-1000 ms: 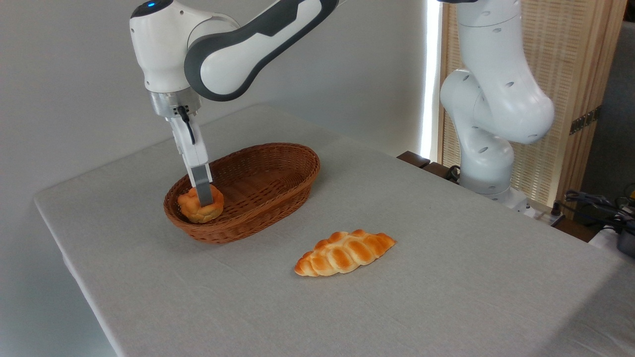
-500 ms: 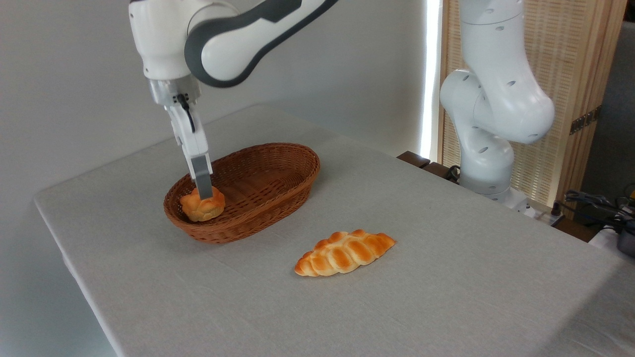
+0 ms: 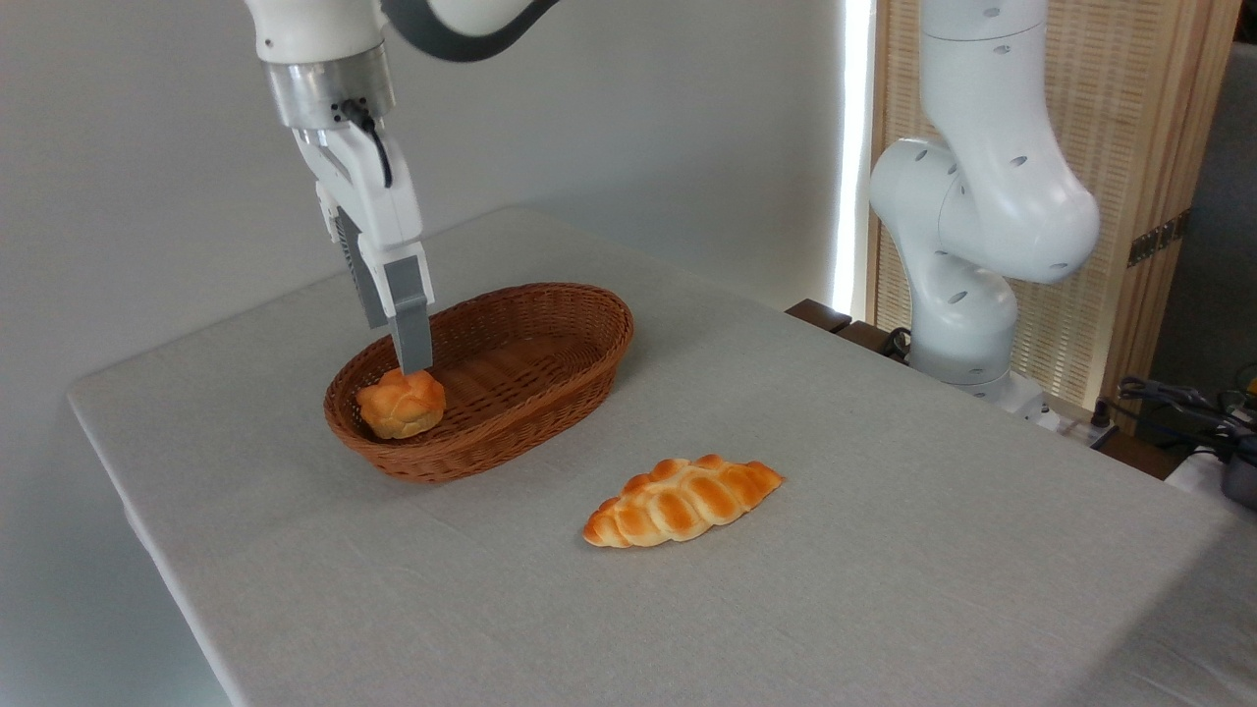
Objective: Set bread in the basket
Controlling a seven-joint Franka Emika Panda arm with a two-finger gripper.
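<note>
The bread (image 3: 401,404), a small round knotted bun with a golden-orange top, lies inside the left end of the oval brown wicker basket (image 3: 511,432). My gripper (image 3: 396,346) hangs above and to one side of the bun, pointing down, its front fingertip just clear of the bun's top. The two grey fingers stand apart with nothing between them, so the gripper is open. Nothing hides the bun apart from the basket's near wall covering its base.
A longer braided loaf (image 3: 682,500) lies on the grey tablecloth to the right of and in front of the basket. The arm's white base (image 3: 967,324) stands at the table's far right edge. Cables and gear (image 3: 1193,412) sit beyond that edge.
The gripper let go of the bun and rose up and sideways out of the basket. The bun was already in the basket's left end and stays there.
</note>
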